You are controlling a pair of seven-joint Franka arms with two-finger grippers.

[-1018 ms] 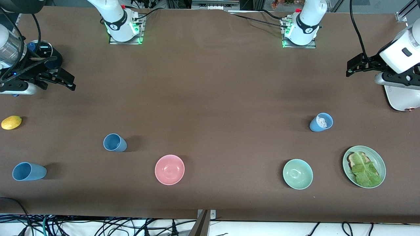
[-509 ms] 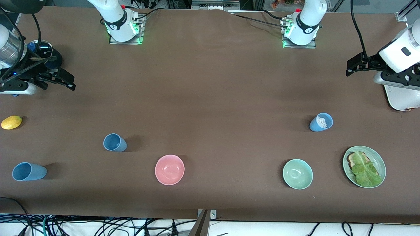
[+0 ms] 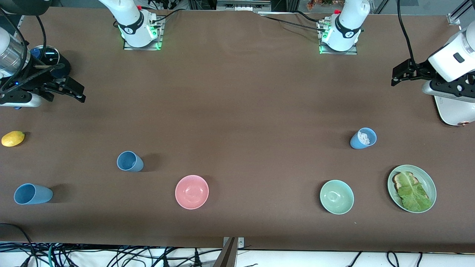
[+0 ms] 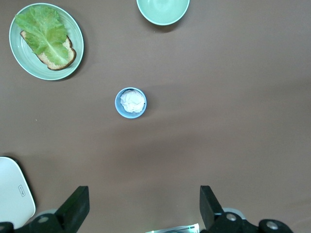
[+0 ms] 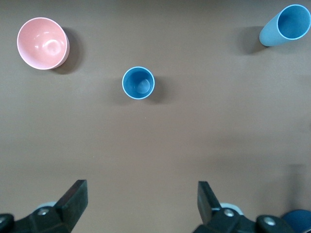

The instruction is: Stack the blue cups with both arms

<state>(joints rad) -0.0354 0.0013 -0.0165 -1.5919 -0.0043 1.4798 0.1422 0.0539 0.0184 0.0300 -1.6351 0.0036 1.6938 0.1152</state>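
Three light-blue cups stand on the brown table. One cup [image 3: 130,161] is toward the right arm's end, and it also shows in the right wrist view [image 5: 138,83]. A second cup [image 3: 32,194] is nearer the front camera, by that end's edge [image 5: 285,25]. The third cup [image 3: 357,141], with something white crumpled inside, is toward the left arm's end [image 4: 118,104]. My right gripper [image 3: 78,92] hangs open and empty above the table at its own end [image 5: 141,190]. My left gripper [image 3: 396,76] hangs open and empty at the other end [image 4: 143,196]. Both are well apart from the cups.
A pink bowl [image 3: 192,191] and a pale green bowl [image 3: 336,197] sit nearer the front camera. A green plate [image 3: 431,184] holds toast and lettuce. A lemon [image 3: 13,138] lies by the right arm's end. A white appliance [image 3: 454,111] sits under the left arm.
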